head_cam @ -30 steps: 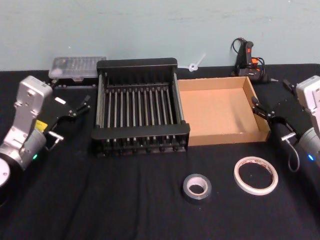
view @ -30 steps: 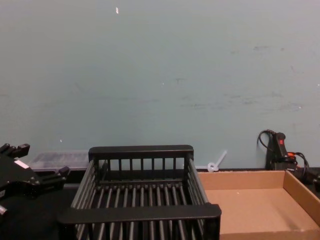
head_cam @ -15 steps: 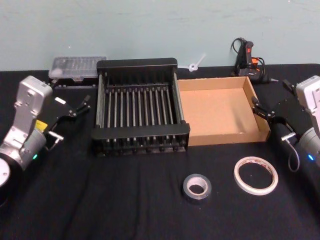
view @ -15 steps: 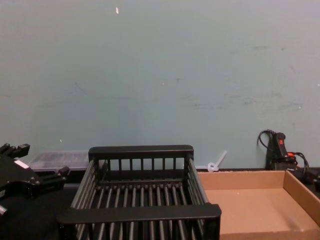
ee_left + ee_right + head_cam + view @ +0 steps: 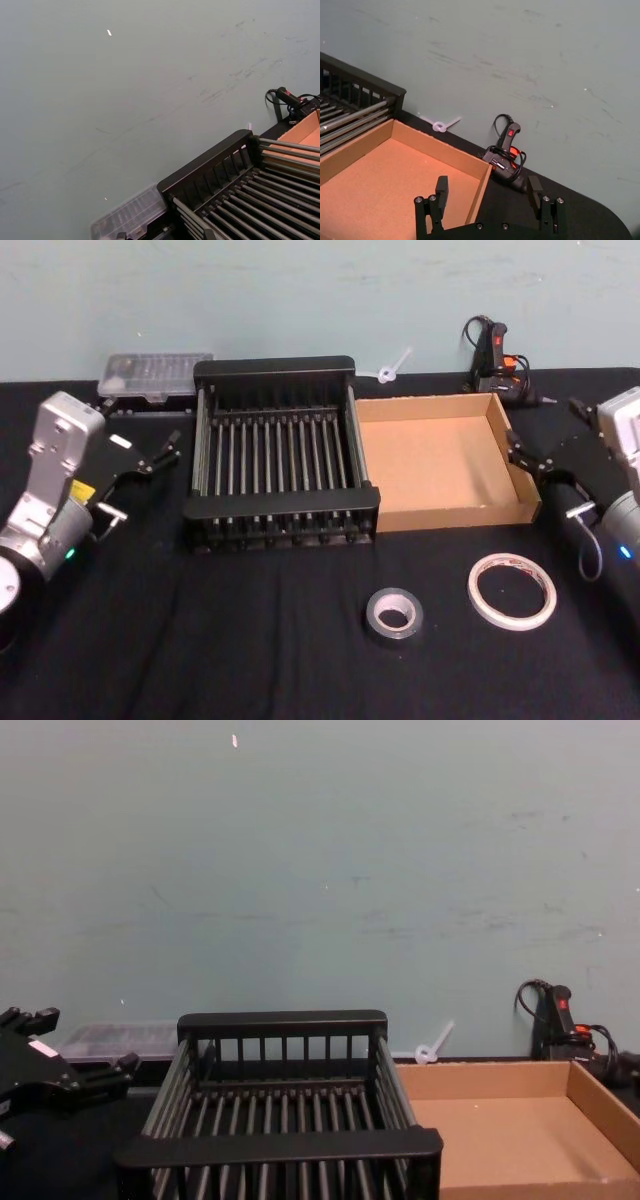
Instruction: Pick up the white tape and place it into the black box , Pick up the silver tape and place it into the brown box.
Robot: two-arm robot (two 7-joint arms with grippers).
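The white tape [image 5: 511, 590] lies flat on the black table, front right. The silver tape [image 5: 393, 613] lies to its left, a smaller thick roll. The black box [image 5: 283, 502] stands at mid-table and also appears in the chest view [image 5: 280, 1145]. The brown box [image 5: 455, 512] touches its right side, with nothing on its floor [image 5: 380, 170]. My left gripper [image 5: 160, 453] hovers open to the left of the black box, holding nothing. My right gripper [image 5: 548, 435] is open beside the brown box's right wall, and its fingers [image 5: 441, 187] stand wide apart.
A clear plastic case [image 5: 155, 372] sits at the back left by the wall. A black-and-orange tool with a cable [image 5: 495, 360] and a small white plastic piece [image 5: 393, 367] lie at the back right. A teal wall closes the table's far edge.
My right arm has drifted slightly to the right, away from the brown box. Both tapes, both boxes and the left arm have stayed put.
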